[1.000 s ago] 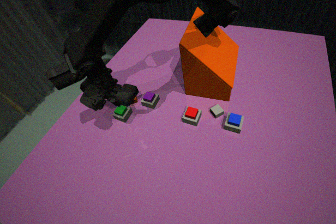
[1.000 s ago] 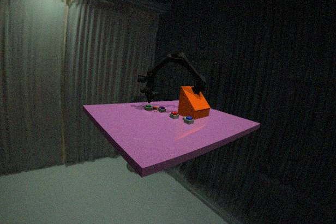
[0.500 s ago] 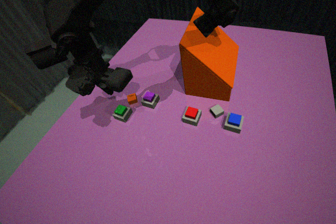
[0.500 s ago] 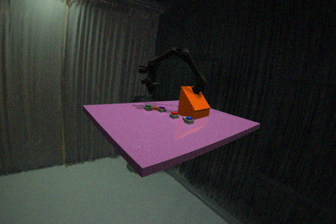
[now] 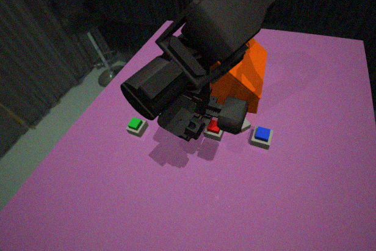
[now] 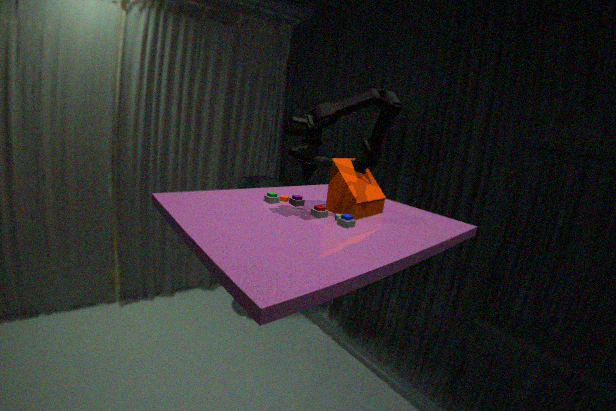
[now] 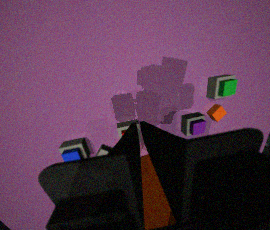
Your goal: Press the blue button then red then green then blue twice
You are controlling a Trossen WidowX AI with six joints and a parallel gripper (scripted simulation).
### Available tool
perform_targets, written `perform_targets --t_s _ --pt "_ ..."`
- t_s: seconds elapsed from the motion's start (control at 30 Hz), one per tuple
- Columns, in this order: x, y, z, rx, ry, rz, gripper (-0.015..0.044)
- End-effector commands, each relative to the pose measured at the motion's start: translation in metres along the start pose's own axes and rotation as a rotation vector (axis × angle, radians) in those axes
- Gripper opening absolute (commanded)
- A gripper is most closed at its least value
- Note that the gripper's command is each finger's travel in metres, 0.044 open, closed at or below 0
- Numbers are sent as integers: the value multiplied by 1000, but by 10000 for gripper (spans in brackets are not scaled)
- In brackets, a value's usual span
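Observation:
My gripper is shut and empty, high above the table. In the top view its body hangs over the area between the green and red buttons, and its fingertips cannot be made out. The blue button stands on its pale base, to the left in the wrist view. The red button is partly behind the gripper in the top view and mostly hidden by a finger in the wrist view. The green button stands at the other end. No button is touched.
A purple button and a small orange block lie between green and red. A small white block is beside the blue button. A large orange house-shaped obstacle stands behind the red and blue buttons.

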State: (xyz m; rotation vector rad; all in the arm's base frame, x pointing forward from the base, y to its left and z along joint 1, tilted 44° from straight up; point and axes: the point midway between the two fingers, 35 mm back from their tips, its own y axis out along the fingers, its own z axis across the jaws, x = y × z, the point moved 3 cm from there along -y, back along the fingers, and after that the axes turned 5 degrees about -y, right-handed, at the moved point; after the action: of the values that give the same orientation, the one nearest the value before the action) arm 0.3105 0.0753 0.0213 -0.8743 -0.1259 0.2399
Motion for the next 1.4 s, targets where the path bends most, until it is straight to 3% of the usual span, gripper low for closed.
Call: perform_targets --t_s 0.0,0.27,0.43,0.6,1.37 --pt "-22 -1 57 20 4 -9 20" --pt "-86 6 137 79 -3 8 20" --pt "-87 9 139 80 -4 9 20" --pt "-88 66 143 82 -3 9 20" --pt "-89 97 146 84 -3 10 20"
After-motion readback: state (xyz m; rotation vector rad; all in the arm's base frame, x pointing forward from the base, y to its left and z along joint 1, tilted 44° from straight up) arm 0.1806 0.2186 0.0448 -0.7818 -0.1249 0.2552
